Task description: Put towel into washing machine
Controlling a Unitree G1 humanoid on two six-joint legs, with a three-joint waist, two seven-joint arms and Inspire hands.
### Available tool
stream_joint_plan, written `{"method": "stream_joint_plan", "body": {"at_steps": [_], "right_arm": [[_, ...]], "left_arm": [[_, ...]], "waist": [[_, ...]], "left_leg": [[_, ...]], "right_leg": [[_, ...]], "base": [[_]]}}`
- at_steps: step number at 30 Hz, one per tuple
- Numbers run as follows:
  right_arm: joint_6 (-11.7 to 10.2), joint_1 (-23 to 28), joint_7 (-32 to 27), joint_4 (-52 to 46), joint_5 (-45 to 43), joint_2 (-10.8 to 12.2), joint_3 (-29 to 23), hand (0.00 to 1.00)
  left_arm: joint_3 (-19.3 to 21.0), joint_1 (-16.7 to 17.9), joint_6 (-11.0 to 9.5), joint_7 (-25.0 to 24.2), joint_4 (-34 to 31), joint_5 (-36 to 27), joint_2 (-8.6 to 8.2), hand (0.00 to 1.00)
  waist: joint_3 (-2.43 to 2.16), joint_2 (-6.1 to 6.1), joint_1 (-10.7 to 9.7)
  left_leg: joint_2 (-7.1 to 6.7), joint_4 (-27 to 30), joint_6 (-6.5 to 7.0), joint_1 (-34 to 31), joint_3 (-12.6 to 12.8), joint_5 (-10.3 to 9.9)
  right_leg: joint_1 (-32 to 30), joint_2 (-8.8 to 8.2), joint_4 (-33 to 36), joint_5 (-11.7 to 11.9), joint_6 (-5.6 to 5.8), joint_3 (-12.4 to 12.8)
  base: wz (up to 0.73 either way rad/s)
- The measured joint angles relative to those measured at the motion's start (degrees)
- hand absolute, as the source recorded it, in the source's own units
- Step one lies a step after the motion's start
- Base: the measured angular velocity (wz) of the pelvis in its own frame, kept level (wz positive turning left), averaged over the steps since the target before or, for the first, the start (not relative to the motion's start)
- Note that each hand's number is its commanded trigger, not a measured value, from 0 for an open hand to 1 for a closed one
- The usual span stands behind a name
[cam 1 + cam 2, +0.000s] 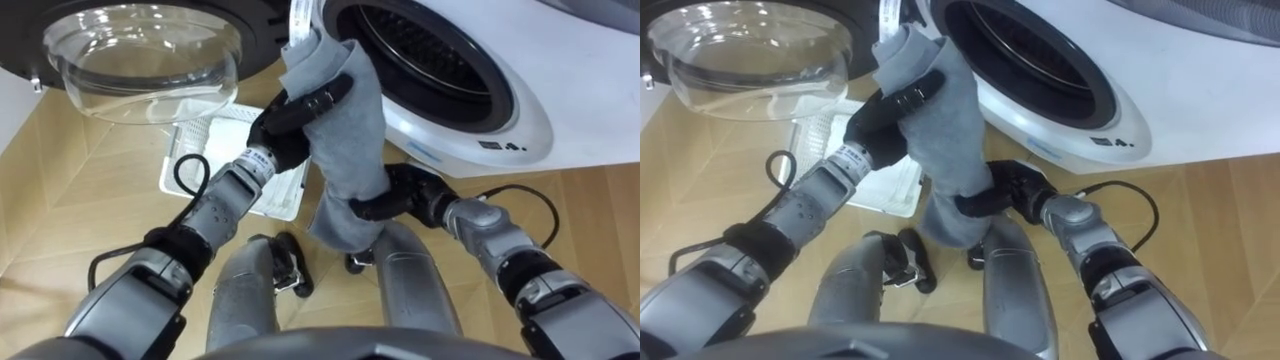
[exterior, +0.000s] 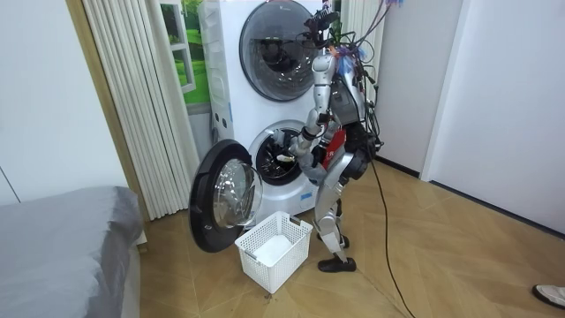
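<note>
Towel [image 1: 348,125], grey, hanging lengthwise, left hand [image 1: 283,122] fingers clamped near top, right hand [image 1: 405,196] fingers clamped lower

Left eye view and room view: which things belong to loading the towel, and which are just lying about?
In the job: towel, gripped by left hand and right hand; washing machine; its door, swung open.
Lying about: white basket below the door; upper machine; bed; curtain.
</note>
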Motion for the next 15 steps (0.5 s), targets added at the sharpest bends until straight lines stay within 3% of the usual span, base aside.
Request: {"method": "stream_joint_plan", "body": {"at_steps": [4, 5, 6, 15], "right_arm": [[-0.7, -0.1, -0.1, 0.7, -0.1, 0.5, -2.2, 1.0], [-0.9, -0.2, -0.3, 0.9, -0.1, 0.6, -2.2, 1.0], [-1.5, -0.6, -0.9, 1.8, 0.0, 1.0, -2.2, 1.0], [-1.8, -0.6, -3.9, 4.1, 1.0, 1.4, -4.2, 1.0]], "left_arm": [[2.1, 0.1, 0.0, 0.0, 0.1, -0.9, -0.04, 1.0], [2.1, 0.1, -0.1, 0.0, 0.1, -1.1, 0.02, 0.56], [2.1, 0.2, -0.1, 0.0, 0.1, -1.8, 0.22, 0.0], [8.2, 2.1, 0.1, 2.2, 3.4, -2.0, 0.3, 0.0]], "waist": [[0.0, 0.01, 0.1], [0.0, 0.01, 0.1], [0.01, 0.02, 0.1], [0.01, 0.12, 1.6]], "left_leg": [[-0.06, -0.5, 0.05, 0.1, 0.1, 0.1], [-0.06, -0.5, 0.05, 0.1, 0.1, 0.1], [-0.05, -0.5, 0.04, 0.2, 0.1, 0.1], [-0.4, -1.5, -0.16, 0.9, 0.4, 0.3]], "right_leg": [[0.0, 0.01, -0.4, 0.1, 0.06, 0.0], [0.0, 0.01, -0.4, 0.1, 0.06, 0.0], [0.1, 0.04, -0.5, 0.1, 0.06, 0.0], [0.2, 0.01, -0.5, 0.1, 0.03, 0.5]], "base": [[0.0], [0.0], [0.0], [-0.01]]}}
